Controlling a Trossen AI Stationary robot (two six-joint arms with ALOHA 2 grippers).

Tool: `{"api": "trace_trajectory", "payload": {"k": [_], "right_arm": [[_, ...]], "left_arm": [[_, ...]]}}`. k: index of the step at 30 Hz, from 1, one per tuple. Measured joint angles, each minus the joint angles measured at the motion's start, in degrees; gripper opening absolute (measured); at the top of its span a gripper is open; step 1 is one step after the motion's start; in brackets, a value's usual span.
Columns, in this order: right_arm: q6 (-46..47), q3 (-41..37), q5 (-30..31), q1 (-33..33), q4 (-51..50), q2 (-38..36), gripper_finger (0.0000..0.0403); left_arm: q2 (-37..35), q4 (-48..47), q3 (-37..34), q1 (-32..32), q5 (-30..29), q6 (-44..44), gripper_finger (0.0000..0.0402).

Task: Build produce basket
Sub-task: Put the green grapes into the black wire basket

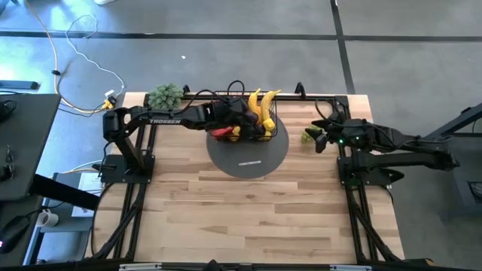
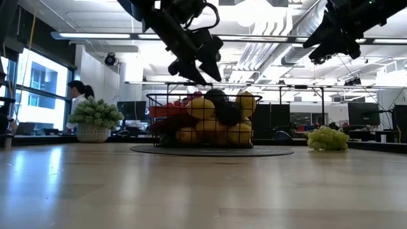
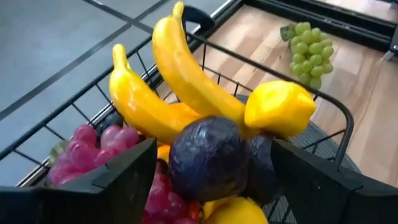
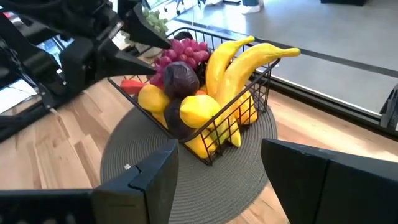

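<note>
My left gripper (image 2: 194,63) hangs just above the basket (image 1: 248,124), fingers spread wide with nothing between them; seen from my left wrist, a dark plum (image 3: 208,158) sits directly below the gap, resting on the heap and not pinched. I judge that plum is placed, since it lies free on top of the pile with the jaws standing clear on either side of it.

The basket stands on a grey round mat (image 1: 248,158) toward the far edge of the table (image 1: 248,218). Two bananas (image 4: 239,59) lean up against the wire wall and poke over the rim, which keeps them from rolling; a lemon (image 4: 198,109) wedges against the wire beside the plum, with red grapes (image 4: 183,50) packed behind and a red chilli (image 1: 220,133) at the side nearest my left arm. The pile already crowns above the rim, so anything more would have to sit on top and could tumble off.

My right gripper (image 1: 322,139) waits off to the right, fingers parted and empty, high above the green grapes (image 1: 311,135) lying on the bare wood, not yet in the basket. I take those to be the next thing to fetch.

The table is pale plank wood. A leafy green bunch (image 1: 166,95) sits at its far left corner. Beyond lies an office under ceiling lights, where a person (image 2: 79,92) stands at the left
</note>
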Motion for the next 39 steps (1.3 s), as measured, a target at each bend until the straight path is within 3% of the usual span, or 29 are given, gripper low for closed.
{"api": "trace_trajectory", "payload": {"k": [8, 16, 21, 29, 39], "right_arm": [[-1.41, 2.27, -0.03, -0.16, -0.06, 4.3, 0.0233], [-14.07, 8.83, 0.36, -6.04, -6.26, 10.95, 0.0263], [-20.62, 12.19, -3.61, -12.11, -13.88, 15.82, 0.0264], [-30.75, 12.34, -11.68, -19.61, -18.23, 24.1, 0.0264], [-48.71, 12.34, -11.39, -22.46, -21.08, 33.47, 0.0264]], "left_arm": [[-4.32, -1.18, -0.02, -0.11, -0.02, 0.17, 0.0303], [-11.63, -4.79, -0.02, 0.09, -0.22, 2.23, 0.0303], [-16.14, -9.58, -0.02, 0.09, -0.18, 3.65, 0.0303], [-22.52, -16.42, -0.02, 0.09, 0.22, 5.73, 0.0303], [-25.34, -17.69, -0.02, 0.09, 1.22, 6.21, 0.0303]]}}
